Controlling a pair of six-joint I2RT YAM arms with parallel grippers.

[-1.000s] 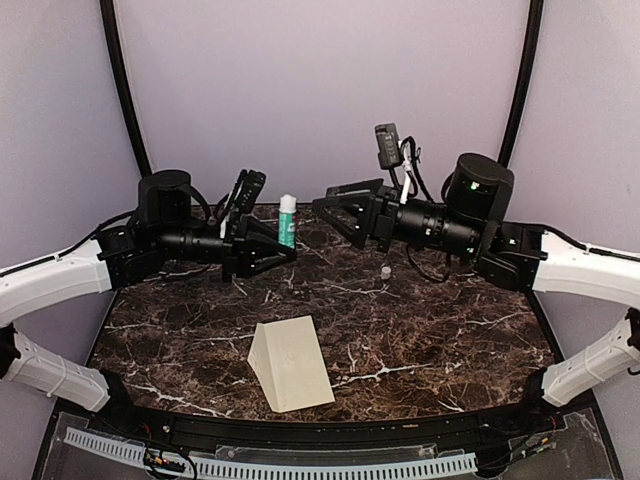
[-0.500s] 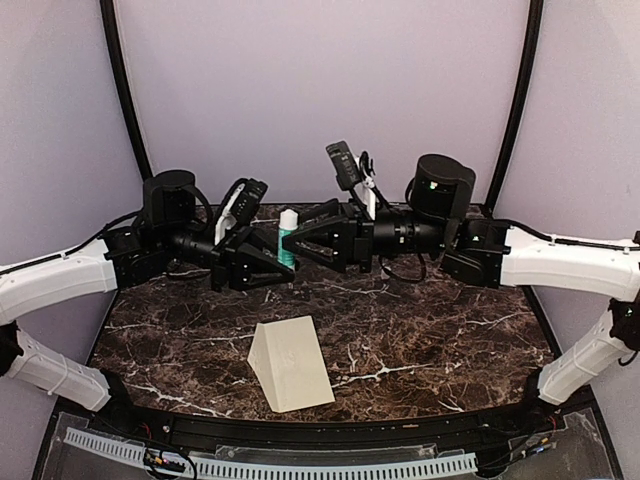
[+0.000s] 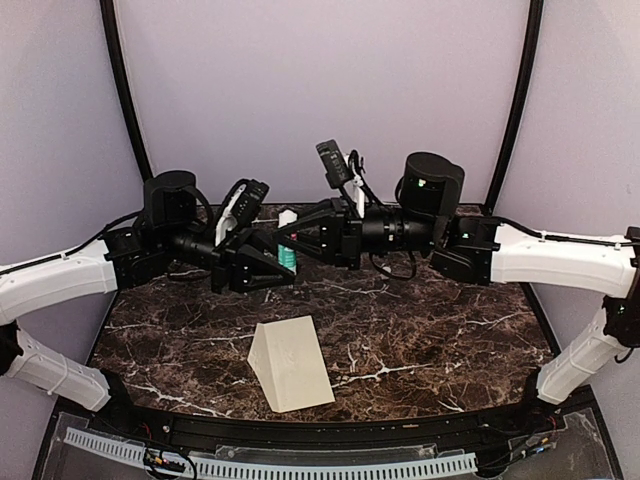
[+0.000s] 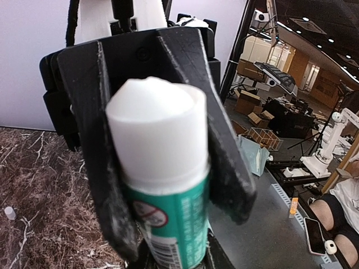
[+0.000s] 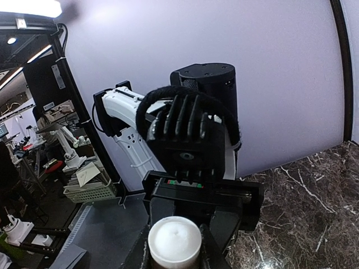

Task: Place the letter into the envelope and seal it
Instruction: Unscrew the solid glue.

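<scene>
Top external: clamping left hand (image 3: 278,263) on glue stick (image 3: 287,256), right hand (image 3: 290,236) on its upturned cap (image 3: 288,217), both beyond the envelope (image 3: 292,362).

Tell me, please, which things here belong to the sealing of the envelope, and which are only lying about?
For the job: envelope, glue stick, left gripper holding it, right gripper on its cap.
Lying about: small white piece, too small to identify.

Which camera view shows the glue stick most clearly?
The left wrist view: the glue stick fills it, with white cap and green label sharp. The right wrist view shows only its cap end-on. The top view shows it small and partly covered by the arms.
</scene>
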